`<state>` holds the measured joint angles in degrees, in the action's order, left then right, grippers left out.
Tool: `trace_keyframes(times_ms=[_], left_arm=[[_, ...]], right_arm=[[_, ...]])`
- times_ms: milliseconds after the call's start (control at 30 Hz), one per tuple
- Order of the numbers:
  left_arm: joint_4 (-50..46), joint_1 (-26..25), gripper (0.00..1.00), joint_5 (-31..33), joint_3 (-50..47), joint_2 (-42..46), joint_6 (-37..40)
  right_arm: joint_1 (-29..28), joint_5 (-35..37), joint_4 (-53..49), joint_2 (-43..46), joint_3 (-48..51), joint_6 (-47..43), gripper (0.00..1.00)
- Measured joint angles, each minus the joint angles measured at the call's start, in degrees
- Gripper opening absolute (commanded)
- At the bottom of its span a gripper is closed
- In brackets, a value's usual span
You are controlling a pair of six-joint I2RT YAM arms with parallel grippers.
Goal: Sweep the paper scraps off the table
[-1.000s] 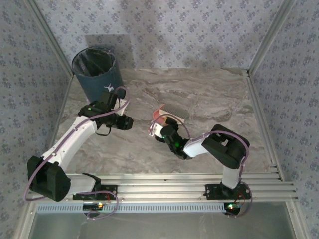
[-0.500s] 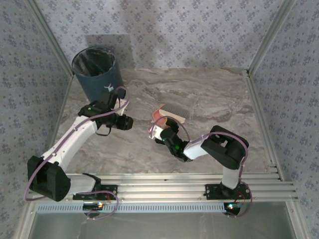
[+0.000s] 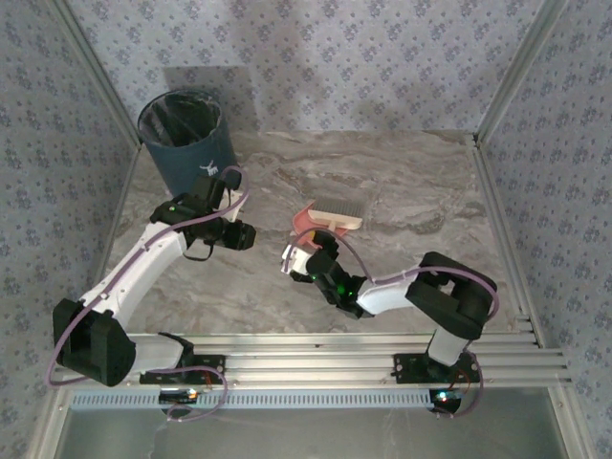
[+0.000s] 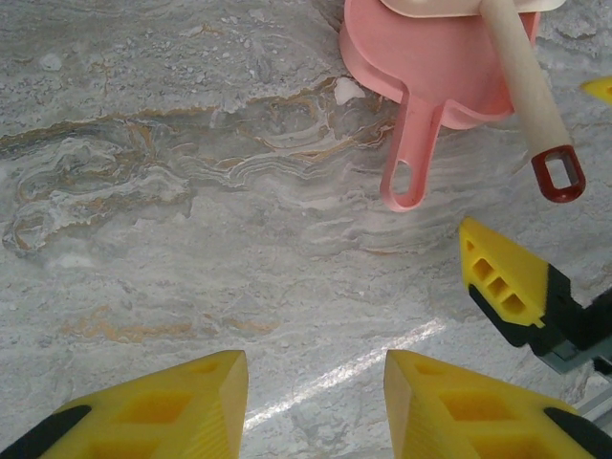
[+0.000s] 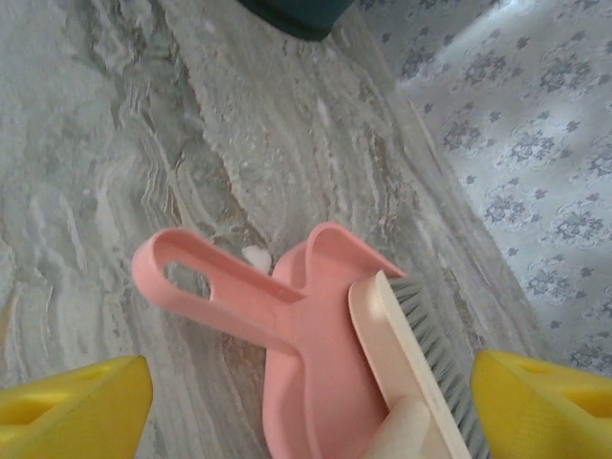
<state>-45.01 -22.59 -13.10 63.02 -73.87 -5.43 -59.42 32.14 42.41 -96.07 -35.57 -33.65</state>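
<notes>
From above, the pan lies near the middle of the tabletop. The brush is laid across it, probably to keep both tools in one spot. The bin stands in the upper left, close to the left arm, which is likely the arm meant to tip into it. The left claw hangs left of centre, turned toward the pan. The right claw sits just below the pan.

In the left wrist view, the left claw is at the bottom edge with its fingers apart. Bare marble shows between them and they hold nothing. The pan is at the upper right with its handle pointing down the frame. The brush's red-looped handle juts past the pan. One finger of the right claw is at the right edge, below the loop and clear of it. A pale fleck touches the pan's rim and may be one of the scraps. A yellow sliver at the right edge could be a scrap or the other finger; I cannot tell which.

In the right wrist view, the right claw has its fingers wide apart in the lower corners, gripping nothing. The pan and brush lie ahead of them, a stance that would suit reaching for either handle. The fleck sits mid-frame against the pan.
</notes>
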Motion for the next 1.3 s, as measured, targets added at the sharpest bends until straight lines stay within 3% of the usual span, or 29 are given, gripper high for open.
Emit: trace_keyframes(times_ms=[333, 700, 967, 1300], left_arm=[[0.1, 0.0, 0.43, 2.8, 0.0, -0.1, -3.3], [12.9, 0.0, 0.43, 20.1, -5.7, 1.5, -9.6], [27.2, 0.0, 0.44, 32.5, -13.3, 1.5, -4.6], [43.5, 0.7, 0.44, 39.8, -20.7, 1.4, 4.6]], right_arm=[[0.1, 2.3, -0.6, 3.7, -1.6, 2.8, 0.89], [2.5, 15.9, 1.9, 3.8, -3.1, 1.2, 0.89], [9.0, 20.9, 4.0, 6.7, -1.8, -0.3, 0.89], [20.4, 20.6, 6.8, 9.8, 3.5, -0.3, 0.89]])
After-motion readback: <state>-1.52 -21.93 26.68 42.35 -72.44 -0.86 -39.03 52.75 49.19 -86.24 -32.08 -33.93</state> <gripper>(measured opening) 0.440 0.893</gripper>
